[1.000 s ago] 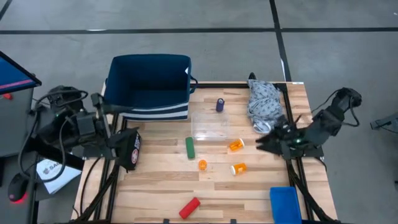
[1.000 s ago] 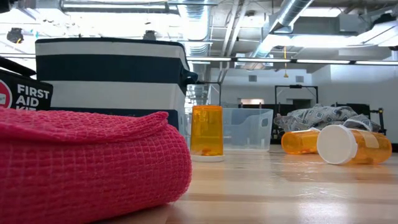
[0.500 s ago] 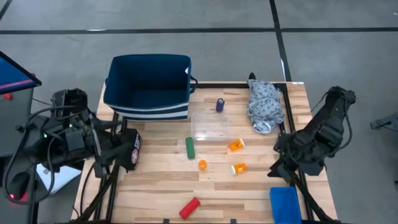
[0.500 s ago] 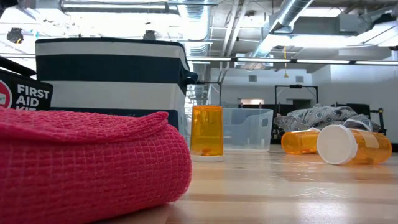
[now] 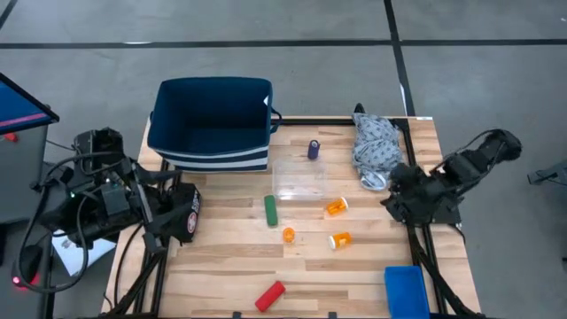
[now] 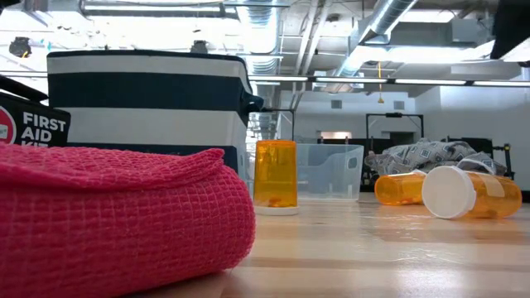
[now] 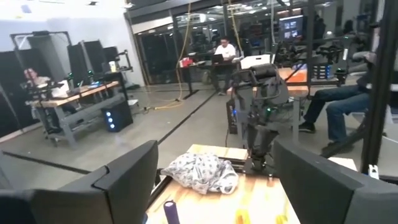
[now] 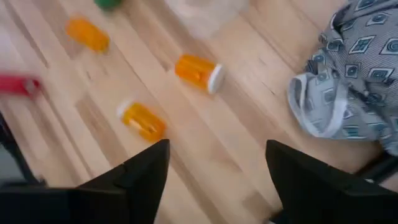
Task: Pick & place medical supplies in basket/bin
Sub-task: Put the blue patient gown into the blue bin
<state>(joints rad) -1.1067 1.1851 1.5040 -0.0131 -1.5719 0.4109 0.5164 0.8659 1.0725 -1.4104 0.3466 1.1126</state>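
Two grippers, left (image 5: pixel 168 213) and right (image 5: pixel 394 197), hung spread, empty; supplies lay unpicked. Right neared cloth bundle (image 5: pixel 376 149); next likely descent, pinch, carry to basket (image 5: pixel 213 124).

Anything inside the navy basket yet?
From above, the basket shows only its dark floor, no supplies. The floor strip under its near wall is hidden.

Grey concrete floor (image 5: pixel 292 22) crossed by dark lines surrounds the wooden surface (image 5: pixel 230 266). Beyond it, silver ceiling ducts (image 6: pixel 389 25), bright ceiling lights, desks (image 7: pixel 74 99), dark windows (image 7: pixel 161 43), and seated people (image 7: pixel 221 53).
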